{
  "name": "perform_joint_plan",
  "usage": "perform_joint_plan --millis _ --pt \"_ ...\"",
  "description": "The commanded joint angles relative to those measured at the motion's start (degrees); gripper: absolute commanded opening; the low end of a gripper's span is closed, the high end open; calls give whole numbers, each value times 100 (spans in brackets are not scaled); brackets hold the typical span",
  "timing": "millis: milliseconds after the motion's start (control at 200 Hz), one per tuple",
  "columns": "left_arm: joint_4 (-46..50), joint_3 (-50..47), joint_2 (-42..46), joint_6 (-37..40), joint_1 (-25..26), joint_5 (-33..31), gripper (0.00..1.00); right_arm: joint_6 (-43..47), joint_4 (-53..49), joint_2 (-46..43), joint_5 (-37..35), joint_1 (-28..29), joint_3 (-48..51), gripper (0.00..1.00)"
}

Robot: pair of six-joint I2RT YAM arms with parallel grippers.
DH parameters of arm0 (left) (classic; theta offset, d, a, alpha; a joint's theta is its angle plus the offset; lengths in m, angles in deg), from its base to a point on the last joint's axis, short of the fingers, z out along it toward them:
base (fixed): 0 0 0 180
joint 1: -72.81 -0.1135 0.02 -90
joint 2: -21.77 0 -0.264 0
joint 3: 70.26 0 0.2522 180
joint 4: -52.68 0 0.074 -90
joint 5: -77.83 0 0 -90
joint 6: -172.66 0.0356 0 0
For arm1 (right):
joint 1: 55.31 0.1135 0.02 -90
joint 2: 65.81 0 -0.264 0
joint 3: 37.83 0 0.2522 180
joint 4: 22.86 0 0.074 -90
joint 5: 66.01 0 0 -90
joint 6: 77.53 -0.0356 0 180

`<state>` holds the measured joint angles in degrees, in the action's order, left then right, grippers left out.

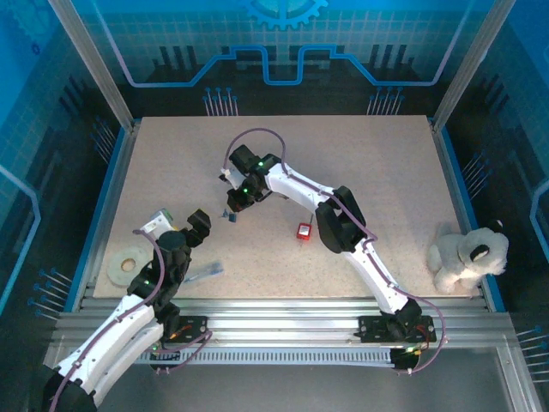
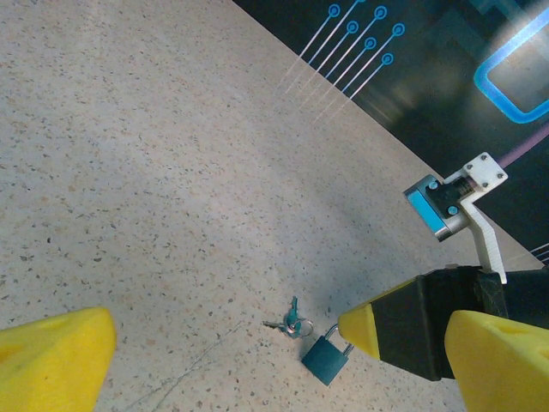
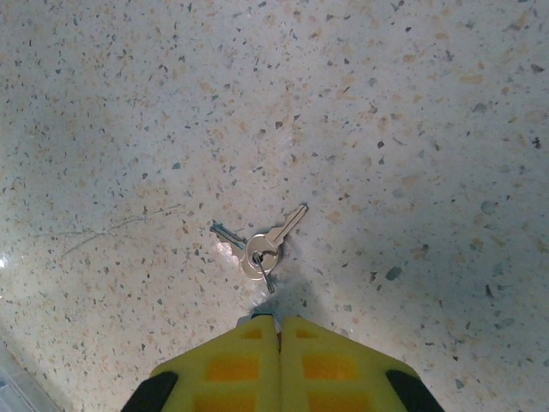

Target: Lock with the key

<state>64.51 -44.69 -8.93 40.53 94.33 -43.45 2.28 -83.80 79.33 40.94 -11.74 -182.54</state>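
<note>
The key (image 3: 260, 249) lies flat on the speckled table as two small keys on one ring, just ahead of my right gripper (image 3: 280, 319). That gripper is shut, pinching the silver shackle of a small teal padlock (image 2: 326, 359), whose body sits below its yellow fingertip (image 2: 360, 330). In the left wrist view the key (image 2: 294, 324) looks teal and rests a little left of the padlock. My left gripper (image 2: 274, 378) is open, its yellow fingers (image 2: 51, 356) wide apart and well short of the key. From above, the right gripper (image 1: 233, 206) is at the table's centre-left and the left gripper (image 1: 190, 230) is near the front left.
A red padlock (image 1: 304, 231) stands on the table beside the right arm's elbow. A roll of tape (image 1: 129, 262) and a small clear piece (image 1: 206, 271) lie at the front left. A plush dog (image 1: 467, 253) sits at the right edge.
</note>
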Motion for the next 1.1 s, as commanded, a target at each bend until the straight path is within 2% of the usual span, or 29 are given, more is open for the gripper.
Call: perform_joint_plan --millis 0,831,981,1096 --pt "-63 -59 7 -76 -25 -88 99 181 -291 232 -35 -88 -210 5" --pt "-80 -66 -6 -75 -25 -73 99 501 -551 521 54 -132 -646 18" --pt "-79 -57 -12 -76 -25 -84 99 571 -669 536 -28 -130 -786 24" --pt "-43 -39 -13 -81 -29 -90 99 626 -698 351 -225 -125 -778 40"
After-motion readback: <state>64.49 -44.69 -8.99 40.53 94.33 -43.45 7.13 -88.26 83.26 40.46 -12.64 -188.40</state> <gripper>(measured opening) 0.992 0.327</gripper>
